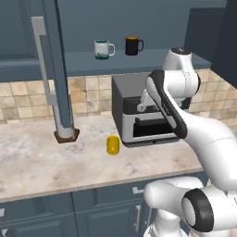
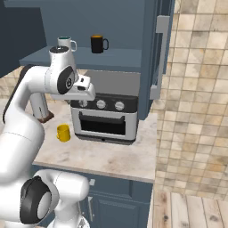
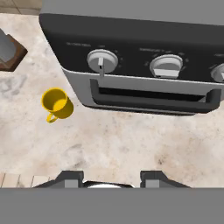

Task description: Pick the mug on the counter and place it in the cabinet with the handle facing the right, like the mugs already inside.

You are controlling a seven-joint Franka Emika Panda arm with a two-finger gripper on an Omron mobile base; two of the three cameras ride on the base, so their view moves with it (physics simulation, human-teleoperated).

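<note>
- One mug (image 3: 57, 103) stands upright on the bench (image 3: 131, 144), left of centre in the hand view, just beside the toaster oven (image 3: 144, 74); its handle (image 3: 51, 117) points toward the lower edge
- Tool (image 3: 111, 178) hangs above, part open, empty; a descent straight down would likely miss the mug
- White mug (image 1: 102, 49), black mug (image 1: 133, 46) occupy the cabinet (image 1: 139, 61) shelf; cabinet door (image 1: 55, 69) stands open; a careless placement risks a knock

Soft, even light is falling across the simulated kitchen, leaving no glare on the counter (image 1: 37, 162). The yellow mug (image 1: 113, 145) is casting only a faint shadow at its base, while the toaster oven (image 3: 144, 65) is darkening the stone just beneath it. All renders are looking slightly soft and low in resolution, without edge distortion.
</note>
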